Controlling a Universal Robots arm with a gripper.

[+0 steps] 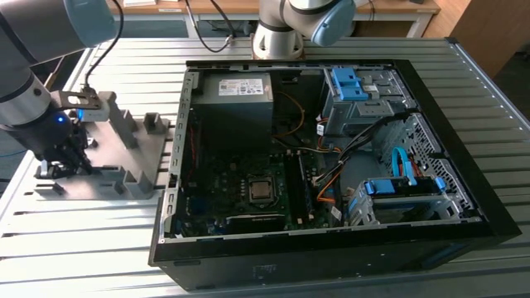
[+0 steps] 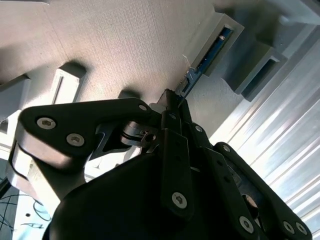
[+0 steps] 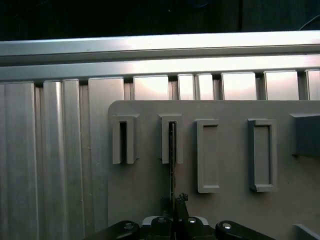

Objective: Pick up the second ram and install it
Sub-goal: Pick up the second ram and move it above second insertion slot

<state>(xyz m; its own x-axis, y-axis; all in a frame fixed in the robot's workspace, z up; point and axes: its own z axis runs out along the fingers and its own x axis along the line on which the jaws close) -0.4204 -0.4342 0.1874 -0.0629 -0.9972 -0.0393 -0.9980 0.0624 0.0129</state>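
The second ram point(image 3: 172, 150) stands on its long edge in a narrow slot block point(image 3: 165, 142) of the grey fixture plate point(image 3: 140, 195). In the first wrist view it appears edge-on, as a thin dark line that runs from the slot straight to the gripper point(image 3: 176, 201). In the second wrist view the blue-green stick point(image 2: 207, 57) reaches from the slot block point(image 2: 231, 26) to the gripper point(image 2: 172, 100). There the two black fingers are pressed together on the near end of the stick, so the ram is clamped between them while its far end sits in the slot.

In the exterior view the arm point(image 1: 33, 43) comes down at the exterior view's left, and the gripper point(image 1: 58, 162) points down onto the fixture plate point(image 1: 112, 158). The plate lies on the slatted aluminium table point(image 1: 83, 261), just beside the open computer case point(image 1: 488, 211).

The black gripper body covers the lower half of the second wrist view, so the near end of the stick is hidden behind the fingers. In the exterior view the gripper body hides the place of the grip. The chips on the stick cannot be made out, because it is seen almost from its edge.
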